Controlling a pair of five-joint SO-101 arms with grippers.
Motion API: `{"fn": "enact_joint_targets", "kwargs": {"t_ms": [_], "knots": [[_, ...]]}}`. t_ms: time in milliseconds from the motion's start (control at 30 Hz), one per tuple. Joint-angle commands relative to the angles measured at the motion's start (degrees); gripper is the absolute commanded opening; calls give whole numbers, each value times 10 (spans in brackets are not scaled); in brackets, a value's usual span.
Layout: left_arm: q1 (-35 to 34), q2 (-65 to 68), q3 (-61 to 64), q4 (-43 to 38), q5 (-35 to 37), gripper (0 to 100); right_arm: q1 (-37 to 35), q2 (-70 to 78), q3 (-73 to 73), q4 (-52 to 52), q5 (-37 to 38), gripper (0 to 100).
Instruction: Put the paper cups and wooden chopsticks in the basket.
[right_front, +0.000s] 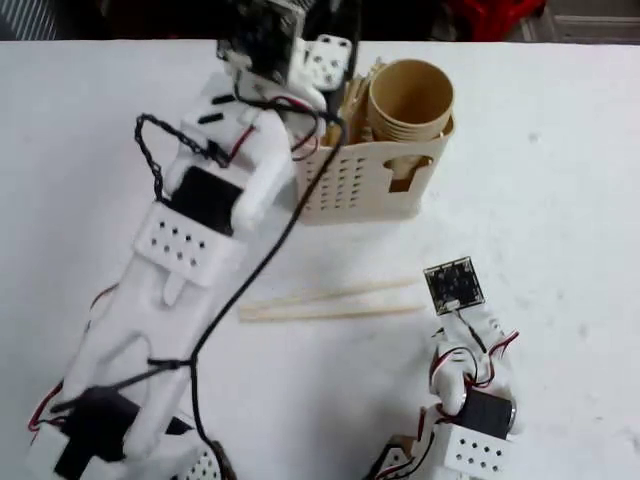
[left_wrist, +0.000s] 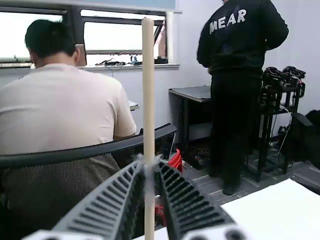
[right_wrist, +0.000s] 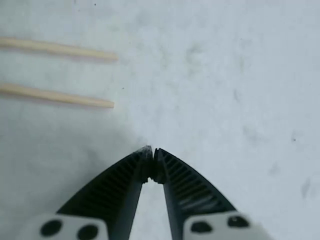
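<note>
My left gripper (left_wrist: 148, 167) is shut on a wooden chopstick (left_wrist: 147, 100), which stands upright between its fingers. In the high view that arm stretches to the back of the table beside the cream basket (right_front: 365, 180). The basket holds stacked paper cups (right_front: 408, 100) and some chopsticks (right_front: 352, 95). Two more wooden chopsticks (right_front: 330, 300) lie side by side on the table in front of the basket; their ends (right_wrist: 75, 75) appear in the right wrist view. My right gripper (right_wrist: 152, 157) is shut on nothing, hovering over bare table just beside those ends.
The white table (right_front: 560, 200) has free room to the right of the basket and at the far left. Black cables (right_front: 250, 270) run along the left arm. People and a chair (left_wrist: 75, 150) fill the room behind.
</note>
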Motion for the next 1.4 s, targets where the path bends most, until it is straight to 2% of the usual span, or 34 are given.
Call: {"fn": "enact_joint_targets", "kwargs": {"t_ms": [0,133,667,867,1167,1267,1367], "knots": [[-19,26,-67,33,48,27,0,3,5,-6,-1,18],[-19,34,-82,54,59,28,0,3,5,-6,-1,18],[-19,35,-76,53,56,28,0,3,5,-6,-1,18],[-19,35,-76,54,56,96,0,3,5,-6,-1,18],[-19,33,-77,87,55,98,0,3,5,-6,-1,18],[-13,30,-77,136,55,98,0,3,5,-6,-1,18],[10,30,-81,259,54,98,0,3,5,-6,-1,18]]}}
